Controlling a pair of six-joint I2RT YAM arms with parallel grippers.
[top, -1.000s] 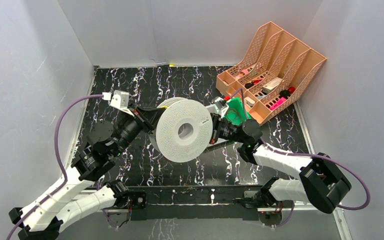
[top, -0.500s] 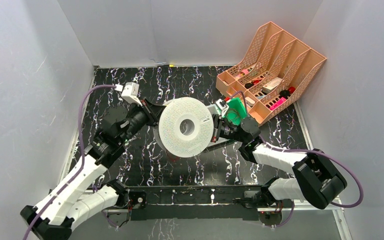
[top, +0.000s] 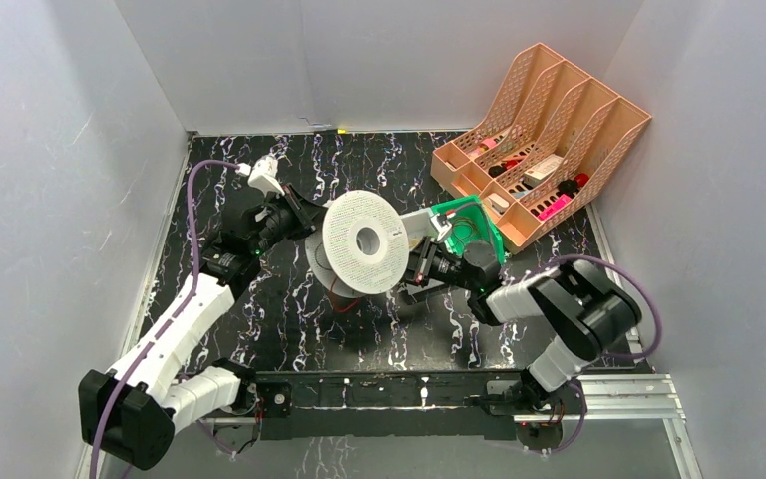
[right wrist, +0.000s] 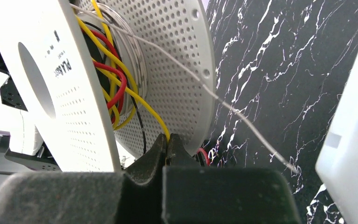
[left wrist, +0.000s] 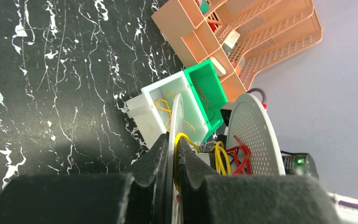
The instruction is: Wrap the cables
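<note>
My left pincer (left wrist: 172,140) is clamped on the thin rim of one flange of the white plastic spool (top: 364,242), from the spool's 10 o'clock in the overhead view. My right pincer (right wrist: 168,140), at its 4 o'clock, is closed with no gap on one of the yellow cables (right wrist: 137,95), which runs from my fingertips up to the hub between the flanges.

The flanges are round discs peppered with small holes. One carries the print "PLA"; the letters beside it are too small to read. A red wire (right wrist: 121,77) and a thin pale wire (right wrist: 233,109) also lie on the hub.

More yellow strands sit in a white box (left wrist: 144,112) beside a green box (left wrist: 214,88) on the black, white-veined worktop (left wrist: 51,70). A peach lattice rack (top: 559,110) stands at 2 o'clock.
</note>
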